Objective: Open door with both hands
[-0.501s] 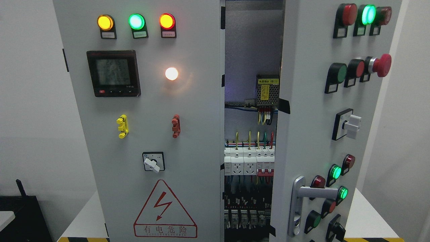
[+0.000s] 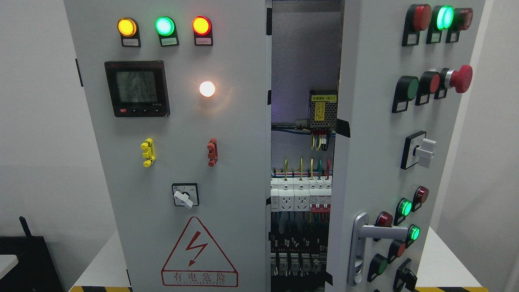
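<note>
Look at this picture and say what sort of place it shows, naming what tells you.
Probably an electrical training room or workshop. A grey control cabinet stands with its right door ajar, showing breakers; lit signal lamps and a shock warning sign mark the front.

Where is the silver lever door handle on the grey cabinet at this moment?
In the head view, the silver lever door handle sits at the lower right, on the partly open grey right door, just left of the round green lit button.

left door [image 2: 178, 162], right door [image 2: 405, 162] ajar, breakers [image 2: 300, 196] between
</note>
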Controlling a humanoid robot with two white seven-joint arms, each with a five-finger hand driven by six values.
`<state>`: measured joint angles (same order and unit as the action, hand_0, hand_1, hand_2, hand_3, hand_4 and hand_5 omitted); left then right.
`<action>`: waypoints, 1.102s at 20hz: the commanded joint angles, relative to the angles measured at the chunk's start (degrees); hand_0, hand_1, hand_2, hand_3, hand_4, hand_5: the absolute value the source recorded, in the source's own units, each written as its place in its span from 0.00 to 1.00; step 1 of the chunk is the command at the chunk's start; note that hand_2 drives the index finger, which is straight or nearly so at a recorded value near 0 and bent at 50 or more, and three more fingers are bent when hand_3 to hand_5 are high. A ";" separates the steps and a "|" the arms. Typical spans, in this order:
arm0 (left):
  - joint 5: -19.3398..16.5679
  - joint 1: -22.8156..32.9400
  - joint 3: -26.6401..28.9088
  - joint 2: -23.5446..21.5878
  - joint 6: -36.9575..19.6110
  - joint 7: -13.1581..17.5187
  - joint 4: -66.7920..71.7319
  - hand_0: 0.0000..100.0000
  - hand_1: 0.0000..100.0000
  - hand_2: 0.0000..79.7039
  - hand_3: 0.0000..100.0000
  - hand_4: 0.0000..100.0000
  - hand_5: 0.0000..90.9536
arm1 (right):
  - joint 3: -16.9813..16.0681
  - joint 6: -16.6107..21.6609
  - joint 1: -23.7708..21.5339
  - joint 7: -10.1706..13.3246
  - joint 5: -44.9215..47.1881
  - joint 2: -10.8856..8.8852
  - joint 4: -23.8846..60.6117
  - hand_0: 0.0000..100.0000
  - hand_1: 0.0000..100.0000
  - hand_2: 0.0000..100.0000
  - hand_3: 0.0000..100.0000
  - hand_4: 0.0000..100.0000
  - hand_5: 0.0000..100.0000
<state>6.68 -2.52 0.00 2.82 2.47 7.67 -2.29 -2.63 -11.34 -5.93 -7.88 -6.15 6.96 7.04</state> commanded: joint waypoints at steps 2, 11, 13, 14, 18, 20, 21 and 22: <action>0.00 -0.03 -1.76 0.00 -0.01 -0.02 0.00 0.00 0.00 0.00 0.00 0.00 0.00 | 0.00 0.00 -0.04 0.06 0.00 -0.01 0.00 0.38 0.00 0.00 0.00 0.00 0.00; 0.00 0.06 -1.76 0.00 -0.01 -0.02 0.00 0.00 0.00 0.00 0.00 0.00 0.00 | 0.00 0.00 -0.04 -0.03 0.00 -0.01 0.00 0.38 0.00 0.00 0.00 0.00 0.00; 0.00 0.06 -1.76 0.00 0.07 -0.02 0.00 0.00 0.00 0.00 0.00 0.00 0.00 | 0.00 0.00 -0.04 0.06 0.00 -0.01 0.00 0.38 0.00 0.00 0.00 0.00 0.00; -0.09 -0.03 -1.76 0.00 -0.01 -0.02 0.00 0.00 0.00 0.00 0.00 0.00 0.00 | 0.00 0.00 0.04 0.06 0.00 -0.01 0.00 0.38 0.00 0.00 0.00 0.00 0.00; -0.17 -0.03 -1.84 -0.09 -0.01 -0.02 -0.26 0.00 0.00 0.00 0.00 0.00 0.00 | 0.00 0.00 0.04 0.06 0.00 -0.01 0.00 0.38 0.00 0.00 0.00 0.00 0.00; -0.09 -0.03 -1.84 -0.09 -0.01 -0.02 -0.44 0.00 0.00 0.00 0.00 0.00 0.00 | 0.00 0.00 0.04 0.06 0.00 -0.01 0.00 0.38 0.00 0.00 0.00 0.00 0.00; -0.09 0.06 -1.93 0.00 -0.01 -0.02 -0.53 0.00 0.00 0.00 0.00 0.00 0.00 | 0.00 0.00 0.04 -0.03 0.00 -0.01 0.00 0.38 0.00 0.00 0.00 0.00 0.00; 0.00 0.24 -2.37 -0.18 -0.01 -0.02 -0.79 0.00 0.00 0.00 0.00 0.00 0.00 | 0.00 0.00 -0.04 0.05 0.00 -0.01 0.00 0.38 0.00 0.00 0.00 0.00 0.00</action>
<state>6.65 -2.52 -0.12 2.80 2.51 7.67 -2.43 -2.64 -11.34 -5.93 -7.97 -6.15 6.95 7.03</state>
